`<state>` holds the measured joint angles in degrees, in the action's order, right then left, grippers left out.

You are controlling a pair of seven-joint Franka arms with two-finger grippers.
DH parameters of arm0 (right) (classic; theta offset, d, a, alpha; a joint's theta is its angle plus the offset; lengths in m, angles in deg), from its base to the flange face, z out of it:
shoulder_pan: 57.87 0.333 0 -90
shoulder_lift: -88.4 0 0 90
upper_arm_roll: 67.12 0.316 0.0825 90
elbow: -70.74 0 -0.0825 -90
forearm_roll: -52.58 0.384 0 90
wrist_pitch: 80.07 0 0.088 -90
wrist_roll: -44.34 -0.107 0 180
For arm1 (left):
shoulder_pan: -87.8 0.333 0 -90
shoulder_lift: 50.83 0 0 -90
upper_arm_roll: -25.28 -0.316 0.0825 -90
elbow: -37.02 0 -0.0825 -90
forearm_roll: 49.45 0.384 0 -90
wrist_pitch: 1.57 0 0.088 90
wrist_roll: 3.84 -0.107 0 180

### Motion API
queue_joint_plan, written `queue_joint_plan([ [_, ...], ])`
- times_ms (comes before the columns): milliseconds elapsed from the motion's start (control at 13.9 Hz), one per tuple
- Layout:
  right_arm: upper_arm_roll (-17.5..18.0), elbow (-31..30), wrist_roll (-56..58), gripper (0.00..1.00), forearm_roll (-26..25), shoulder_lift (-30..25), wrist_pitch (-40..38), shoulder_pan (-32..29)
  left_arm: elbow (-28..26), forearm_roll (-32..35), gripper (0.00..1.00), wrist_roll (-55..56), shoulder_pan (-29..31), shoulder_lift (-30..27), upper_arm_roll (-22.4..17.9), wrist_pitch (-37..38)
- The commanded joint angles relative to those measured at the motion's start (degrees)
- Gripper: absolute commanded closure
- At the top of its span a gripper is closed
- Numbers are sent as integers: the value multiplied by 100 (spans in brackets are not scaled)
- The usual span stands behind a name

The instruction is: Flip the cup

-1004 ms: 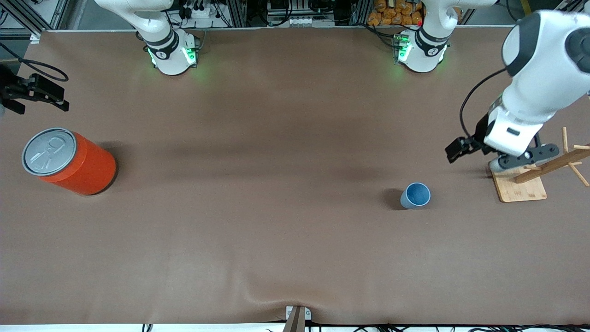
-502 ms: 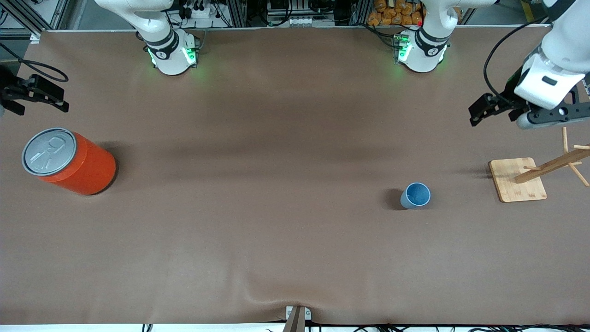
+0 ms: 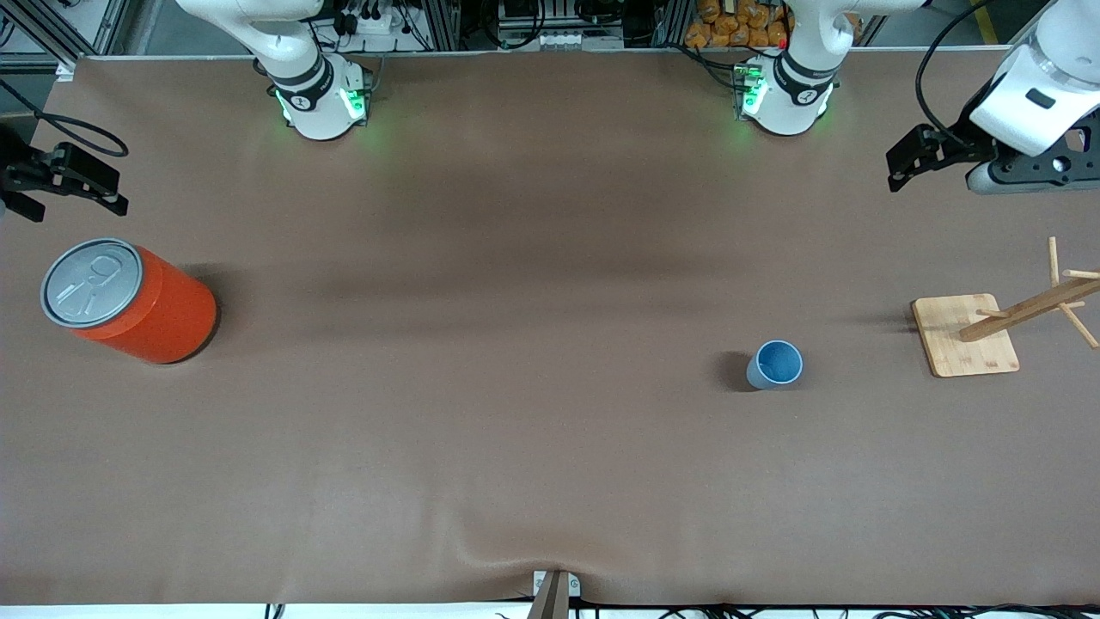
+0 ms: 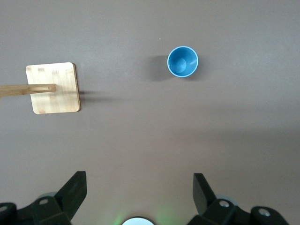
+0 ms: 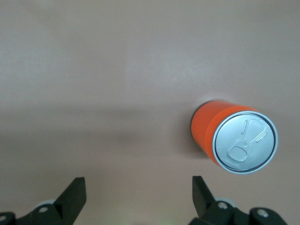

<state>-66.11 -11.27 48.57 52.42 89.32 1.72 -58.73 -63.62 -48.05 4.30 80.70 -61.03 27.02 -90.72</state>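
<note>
The cup [image 3: 776, 364] is a small light-blue tumbler standing upright, mouth up, on the brown table toward the left arm's end; the left wrist view shows its darker blue inside [image 4: 183, 61]. My left gripper [image 3: 1027, 176] hangs high over bare cloth at that end of the table, well apart from the cup. Its fingers are open with nothing between them [image 4: 139, 187]. My right gripper [image 5: 138, 187] is open and empty over bare cloth beside the orange can. In the front view only a black part of that hand [image 3: 64, 176] shows at the edge.
A large orange can [image 3: 129, 301] with a grey pull-tab lid [image 5: 244, 142] stands at the right arm's end. A wooden peg stand on a square base [image 3: 967, 335] sits beside the cup at the left arm's end, also in the left wrist view [image 4: 52, 87].
My left arm has risen from just over the wooden stand and drawn back toward its base's edge of the table. The cup and the can have not moved.
</note>
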Motion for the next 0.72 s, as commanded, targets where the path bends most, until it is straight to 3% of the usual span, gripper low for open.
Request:
queue_joint_plan([
  [0, -13, -17, 17, 0, 25, -5, 20, 16, 525, 61, 0, -303, 51, 332, 63, 335],
  [215, -13, -17, 25, 0, 25, -5, -6, 16, 1816, -96, 0, -383, 112, 1132, 55, 1047],
  [645, -13, -26, 25, 0, 25, -13, -6, 16, 1837, -123, 0, -348, 332, 1055, 213, 1075],
])
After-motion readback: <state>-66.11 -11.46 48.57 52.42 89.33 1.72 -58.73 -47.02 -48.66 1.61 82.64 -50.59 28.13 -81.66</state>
